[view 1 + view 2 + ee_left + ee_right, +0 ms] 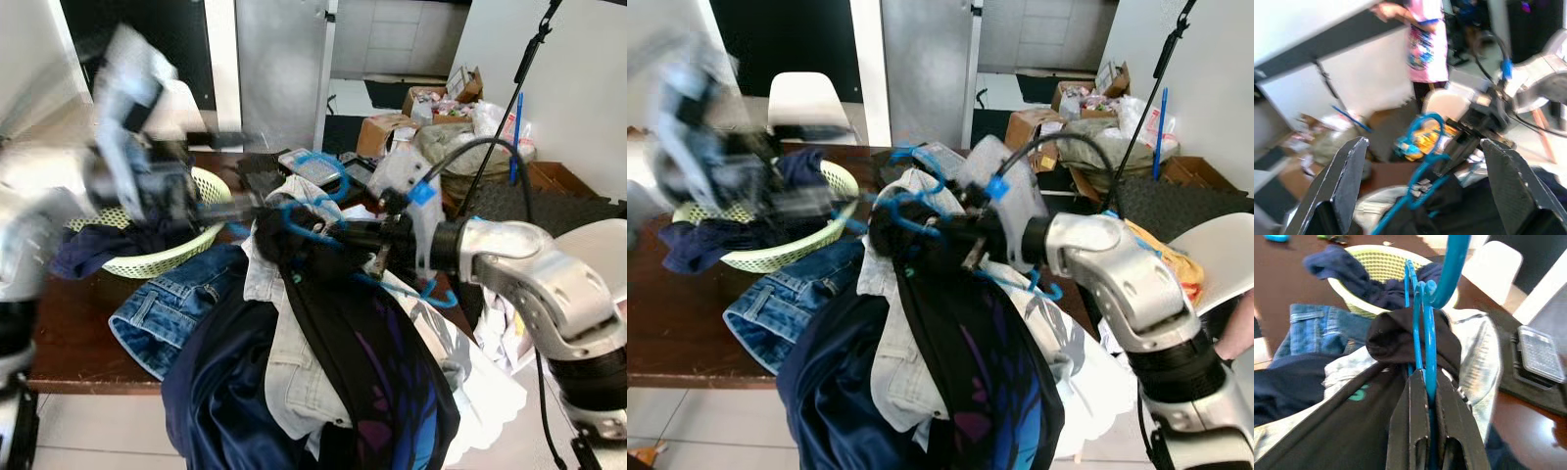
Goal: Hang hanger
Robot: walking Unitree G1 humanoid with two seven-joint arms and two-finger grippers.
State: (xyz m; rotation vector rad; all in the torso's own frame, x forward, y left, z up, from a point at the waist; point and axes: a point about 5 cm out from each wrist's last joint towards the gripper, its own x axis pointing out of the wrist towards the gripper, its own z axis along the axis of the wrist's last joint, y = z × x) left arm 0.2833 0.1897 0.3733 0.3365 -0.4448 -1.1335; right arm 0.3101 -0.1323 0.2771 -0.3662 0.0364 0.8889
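So closest to me is a big bundle of clothes (323,372) hanging off the table edge, and my right gripper (1427,396) is clamped tight on a blue hanger just under the hook (the right wrist cam shows that really well). My left gripper (1422,186) is up beside the hook with its fingers spread wide, gripping nothing. Behind the bundle there's a pair of jeans (167,304) lying on the brown table (73,338), then a pale green laundry basket (171,257) with dark clothes in it. I reckon we're maybe halfway: the hanger is in my gripper, but I can't see a rail anywhere, so the actual hanging is left.
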